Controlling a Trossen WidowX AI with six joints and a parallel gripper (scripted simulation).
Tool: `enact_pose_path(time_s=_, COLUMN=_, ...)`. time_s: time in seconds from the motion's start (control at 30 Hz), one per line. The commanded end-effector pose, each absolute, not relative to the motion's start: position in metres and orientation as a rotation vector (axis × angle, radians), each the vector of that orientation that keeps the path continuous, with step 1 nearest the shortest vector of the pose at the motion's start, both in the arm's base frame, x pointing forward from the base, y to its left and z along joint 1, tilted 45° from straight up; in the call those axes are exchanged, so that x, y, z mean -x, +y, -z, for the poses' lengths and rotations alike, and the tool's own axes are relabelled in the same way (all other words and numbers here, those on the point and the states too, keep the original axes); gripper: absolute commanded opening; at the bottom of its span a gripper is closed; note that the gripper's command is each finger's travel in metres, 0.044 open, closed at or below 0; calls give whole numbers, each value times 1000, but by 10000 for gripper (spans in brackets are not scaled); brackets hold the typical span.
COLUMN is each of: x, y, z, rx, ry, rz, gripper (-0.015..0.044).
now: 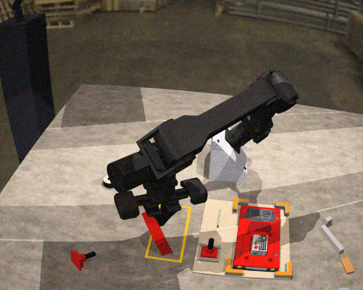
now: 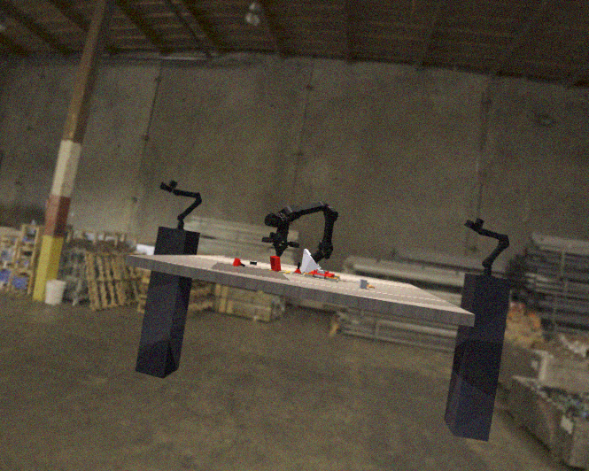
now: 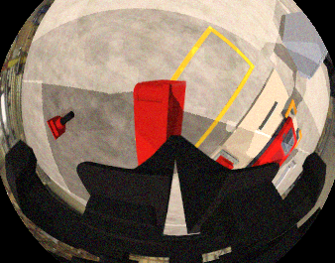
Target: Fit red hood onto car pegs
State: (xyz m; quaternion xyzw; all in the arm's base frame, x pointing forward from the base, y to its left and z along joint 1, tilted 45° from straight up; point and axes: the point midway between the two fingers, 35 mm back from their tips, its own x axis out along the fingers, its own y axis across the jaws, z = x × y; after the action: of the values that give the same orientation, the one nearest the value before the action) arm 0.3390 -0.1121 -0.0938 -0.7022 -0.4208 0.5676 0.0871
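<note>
My arm folded forward and down over the yellow outline point(image 1: 167, 235), wrist pointing at the table, gripper point(image 1: 160, 215) pinching the hood's point(image 1: 156, 233) thin upper edge, hood hanging edge-on.

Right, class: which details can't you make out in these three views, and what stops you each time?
- Pegs on the chassis: too small to count in the top view, a blur in the exterior view.
- Corner holes of the hood: the top view shows a narrow sliver, the wrist view only flat faces.
- Where the gripper meets the hood: the arm covers it from above, and the dark fingers hide it in the wrist view.
</note>
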Motion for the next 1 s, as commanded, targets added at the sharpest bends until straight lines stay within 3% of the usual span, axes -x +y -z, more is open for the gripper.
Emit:
enact_pose_path(time_s=0.0, x=-337, y=-111, z=101, rx=2073, ry=-1263, rz=-1698, gripper=0)
enact_pose_path(time_s=0.67, x=-342, y=-118, z=106, rx=2073, ry=-1263, rz=-1698, gripper=0)
enact_pose_path(time_s=0.97, x=-345, y=-168, z=50, rx=2073, ry=-1261, rz=-1702, gripper=0)
